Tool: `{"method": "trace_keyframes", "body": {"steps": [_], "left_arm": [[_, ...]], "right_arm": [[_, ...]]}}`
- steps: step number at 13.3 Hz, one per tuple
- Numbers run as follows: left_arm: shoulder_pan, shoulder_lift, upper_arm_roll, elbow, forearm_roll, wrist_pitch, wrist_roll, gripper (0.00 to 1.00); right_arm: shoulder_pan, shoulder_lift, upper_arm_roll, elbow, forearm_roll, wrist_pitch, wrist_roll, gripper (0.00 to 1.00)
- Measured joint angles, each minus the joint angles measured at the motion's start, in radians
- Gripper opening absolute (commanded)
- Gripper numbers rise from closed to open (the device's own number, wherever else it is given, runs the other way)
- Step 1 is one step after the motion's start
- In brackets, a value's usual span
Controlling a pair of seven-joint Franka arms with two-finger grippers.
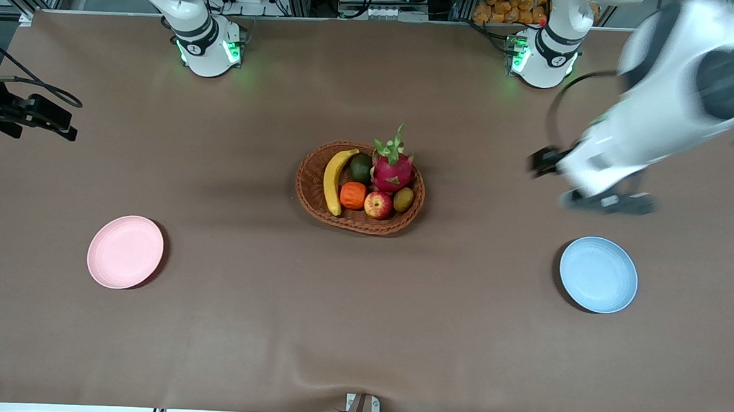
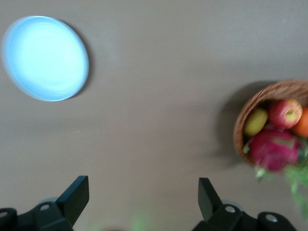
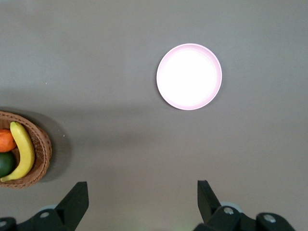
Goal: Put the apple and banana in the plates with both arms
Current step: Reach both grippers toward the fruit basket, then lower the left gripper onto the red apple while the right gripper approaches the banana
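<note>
Both fruits are still lying in the wicker basket (image 1: 360,187) at the middle of the bench (image 1: 361,329). The banana (image 1: 334,180) is resting along the basket's rim toward the right arm's end, and the apple (image 1: 377,204) is sitting at the edge nearest the front camera, touching the ridged orange fruit (image 1: 352,195) and just beside the small olive-brown fruit (image 1: 403,199); the dragon fruit (image 1: 393,167) and a dark green fruit (image 1: 361,167) are lying farther from the camera.

The left gripper (image 2: 143,198) is hanging over bare bench between the basket and the light blue plate (image 1: 598,274), its jaws spread wide and holding nothing. The right gripper (image 3: 142,199) is hovering over bare bench between the basket and the pale pink plate (image 1: 125,251), jaws likewise spread and empty.

The apple is looking light, firm and smooth, so it may be slipping unless pinched across its widest part, from above. The banana is probably stiff enough to lift whole; gripping across its middle should be keeping it from tipping, and the basket wall beside it is leaving little room for the outer finger.
</note>
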Motion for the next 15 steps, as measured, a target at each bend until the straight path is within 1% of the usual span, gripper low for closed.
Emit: {"method": "trace_keyframes", "body": {"steps": [2, 5, 8, 10, 12, 13, 15], "left_arm": [[-0.093, 0.095, -0.003, 0.018, 0.0, 0.086, -0.116, 1.0], [-0.222, 0.225, -0.004, 0.087, 0.0, 0.136, -0.272, 1.0], [-0.3, 0.331, -0.004, 0.119, 0.0, 0.234, -0.378, 1.0], [-0.34, 0.398, -0.004, 0.122, 0.0, 0.324, -0.447, 1.0], [-0.381, 0.458, -0.004, 0.125, 0.0, 0.382, -0.514, 1.0], [-0.396, 0.48, -0.004, 0.127, 0.0, 0.393, -0.532, 1.0], [-0.416, 0.509, -0.002, 0.132, 0.0, 0.401, -0.536, 1.0]], "right_arm": [[0.014, 0.0, 0.009, -0.019, 0.0, -0.003, 0.0, 1.0], [0.047, 0.0, 0.022, -0.058, 0.001, -0.003, 0.0, 1.0], [0.057, 0.001, 0.065, -0.09, 0.001, -0.001, 0.03, 1.0], [0.059, 0.001, 0.117, -0.097, 0.002, 0.002, 0.109, 1.0], [0.062, 0.001, 0.187, -0.12, 0.002, 0.033, 0.219, 1.0], [0.064, 0.001, 0.223, -0.145, 0.002, 0.064, 0.275, 1.0], [0.068, 0.002, 0.275, -0.192, 0.002, 0.115, 0.358, 1.0]]}}
